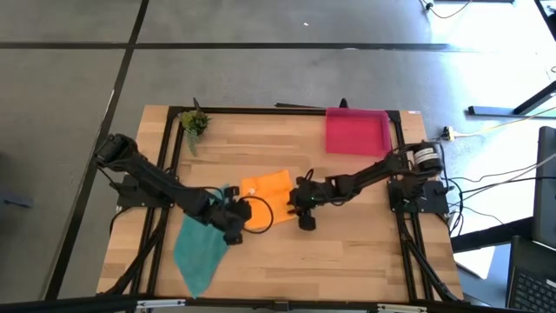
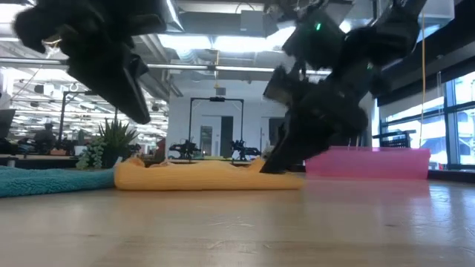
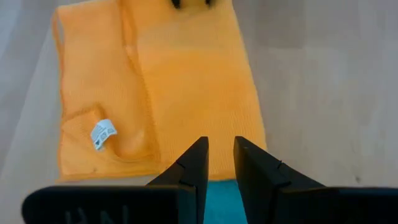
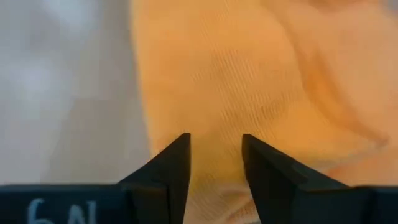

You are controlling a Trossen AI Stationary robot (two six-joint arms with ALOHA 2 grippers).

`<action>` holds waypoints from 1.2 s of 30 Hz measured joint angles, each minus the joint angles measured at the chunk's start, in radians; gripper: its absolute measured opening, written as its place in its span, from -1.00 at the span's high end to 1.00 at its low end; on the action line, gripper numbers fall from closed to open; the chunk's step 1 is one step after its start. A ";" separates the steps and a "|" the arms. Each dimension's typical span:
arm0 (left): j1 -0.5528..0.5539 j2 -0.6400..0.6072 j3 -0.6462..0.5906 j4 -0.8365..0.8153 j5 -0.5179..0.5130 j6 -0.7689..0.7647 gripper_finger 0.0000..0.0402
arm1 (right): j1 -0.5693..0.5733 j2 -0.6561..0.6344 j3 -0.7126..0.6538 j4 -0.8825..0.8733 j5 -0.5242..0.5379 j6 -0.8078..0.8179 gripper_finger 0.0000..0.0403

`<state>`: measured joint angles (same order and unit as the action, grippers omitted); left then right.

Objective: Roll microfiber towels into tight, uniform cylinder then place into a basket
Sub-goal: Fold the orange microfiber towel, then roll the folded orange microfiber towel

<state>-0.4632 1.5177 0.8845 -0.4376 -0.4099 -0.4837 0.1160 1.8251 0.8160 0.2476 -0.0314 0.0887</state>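
Observation:
The orange microfiber towel (image 1: 266, 196) lies on the table's middle, partly folded over, its white tag (image 3: 103, 134) facing up. The teal towel (image 1: 201, 249) lies spread at the near left, one corner beside the orange one. The pink basket (image 1: 356, 131) stands at the far right. My left gripper (image 3: 221, 142) hangs open by a narrow gap above the orange towel's near-left edge, clear of the cloth (image 2: 139, 111). My right gripper (image 4: 216, 138) is open, slanting down over the orange towel's right edge (image 1: 298, 207), with nothing between its fingers. My right gripper's fingertips (image 2: 269, 166) stand low at the orange towel's right end, slanting down from the table's right. I cannot tell whether they touch the cloth. The towel lies flat on the table.
A small potted plant (image 1: 195, 123) stands at the far left corner. A black frame rail (image 1: 261, 110) runs along the table's edges. Bare wood (image 1: 356, 252) lies at the near right.

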 joint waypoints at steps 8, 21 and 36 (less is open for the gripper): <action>-0.038 0.000 0.000 0.012 0.000 -0.004 0.66 | 0.033 -0.187 0.004 -0.137 0.117 -0.117 0.28; -0.042 0.000 -0.001 0.021 0.034 0.143 0.66 | 0.129 -0.257 0.005 -0.234 0.146 -0.178 0.28; -0.058 0.001 -0.001 0.169 0.054 0.172 0.63 | 0.205 -0.257 0.006 -0.236 0.275 -0.222 0.28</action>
<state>-0.5211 1.5182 0.8837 -0.2684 -0.3554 -0.3117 0.3205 1.5681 0.8219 0.0120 0.2432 -0.1329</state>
